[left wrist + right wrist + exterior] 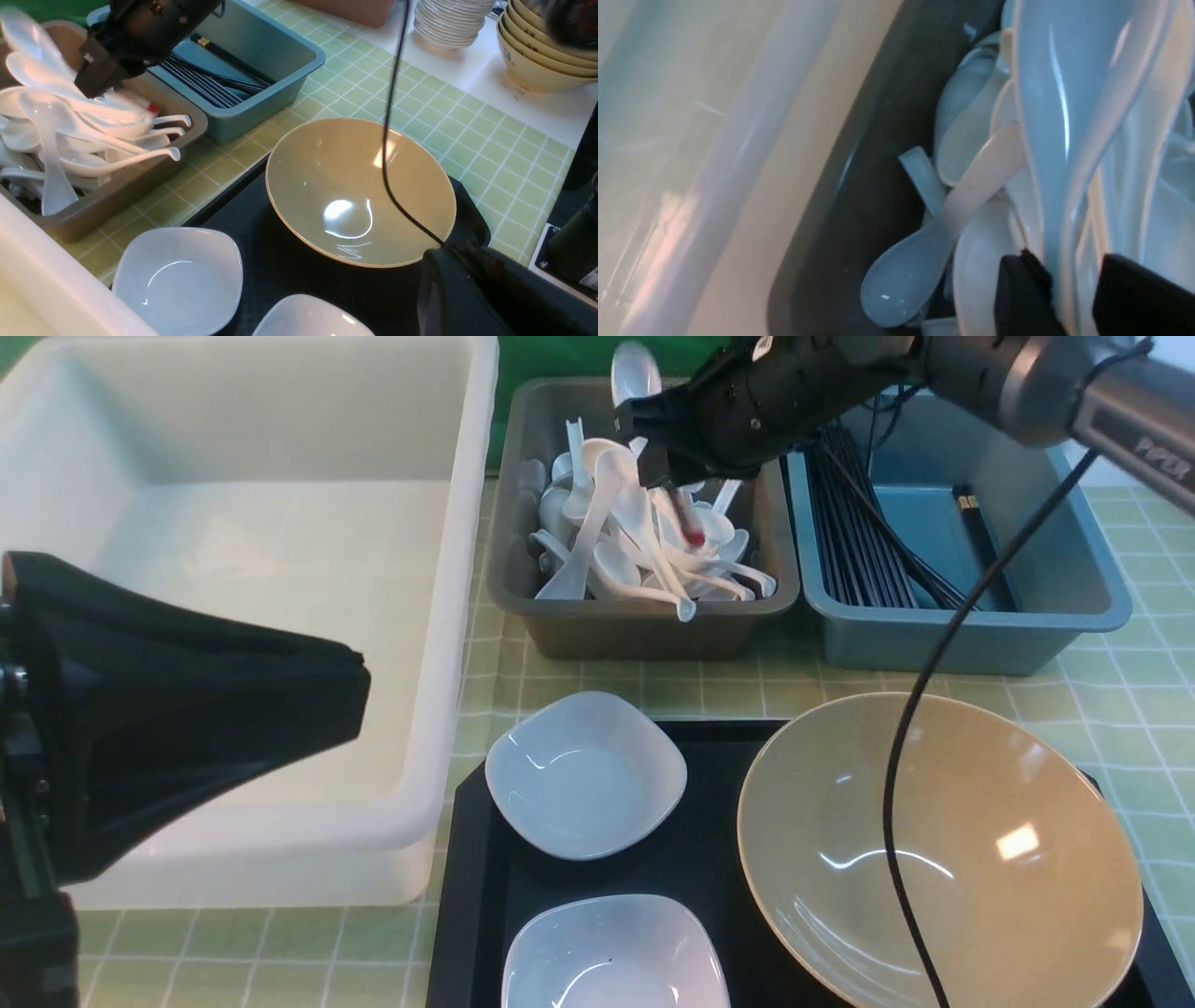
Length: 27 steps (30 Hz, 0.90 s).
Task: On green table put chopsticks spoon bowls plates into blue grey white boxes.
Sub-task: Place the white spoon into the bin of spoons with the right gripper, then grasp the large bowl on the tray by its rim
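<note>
My right gripper [646, 453] hangs over the grey box [644, 625]. The red-tipped spoon [693, 530] passes between its fingers, bowl end up. In the right wrist view the gripper [1069, 273] is open, and the spoon [1064, 116] runs between the parted fingers. Black chopsticks [859, 523] lie in the blue box [971, 639]. The tan bowl [980, 821] and two white plates [583, 775] [616, 957] sit on a black tray [700, 868]. The white box [280, 840] holds nothing. My left gripper [350, 695] is shut on nothing, near that box.
The grey box is full of plain white spoons [597, 551]. The right arm's black cable [896, 756] hangs across the tan bowl. Beyond the green table [420, 107], tan bowls [542, 51] and white dishes [448, 18] are stacked on a white counter.
</note>
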Motion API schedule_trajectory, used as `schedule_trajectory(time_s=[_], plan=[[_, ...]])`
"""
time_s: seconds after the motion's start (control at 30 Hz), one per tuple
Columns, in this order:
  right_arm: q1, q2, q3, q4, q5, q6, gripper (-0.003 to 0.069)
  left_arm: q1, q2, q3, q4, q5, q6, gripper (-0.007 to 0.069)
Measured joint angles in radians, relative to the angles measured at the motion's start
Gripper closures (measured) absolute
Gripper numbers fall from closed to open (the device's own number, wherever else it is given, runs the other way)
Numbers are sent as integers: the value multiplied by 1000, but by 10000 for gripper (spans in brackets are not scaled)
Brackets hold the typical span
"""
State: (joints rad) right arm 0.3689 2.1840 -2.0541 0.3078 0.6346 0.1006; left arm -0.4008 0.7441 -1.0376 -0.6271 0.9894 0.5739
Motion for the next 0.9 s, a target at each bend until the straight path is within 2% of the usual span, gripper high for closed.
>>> schedule_trajectory(time_s=[0.2, 0.3, 0.43, 0.5, 0.67, 0.77, 0.9], plan=[[-51, -13, -5, 0, 107, 21, 165, 0, 0, 55, 0, -3, -10, 624], [-68, -63, -5, -1, 218, -59, 140, 0, 1, 96, 0, -37, -32, 624], [-74, -214, -8, -7, 422, -252, 133, 0, 34, 123, 0, -124, -180, 624], [-69, -306, -9, -7, 529, -309, 133, 0, 79, 122, 5, -169, -252, 624], [-53, -513, 38, -2, 535, -351, 133, -1, 230, 81, 15, -186, -284, 617], [-49, -677, 142, 1, 535, -363, 146, -1, 369, -12, 18, -135, -284, 567], [-49, -841, 308, 0, 535, -383, 211, -6, 513, -121, 19, -53, -268, 490]])
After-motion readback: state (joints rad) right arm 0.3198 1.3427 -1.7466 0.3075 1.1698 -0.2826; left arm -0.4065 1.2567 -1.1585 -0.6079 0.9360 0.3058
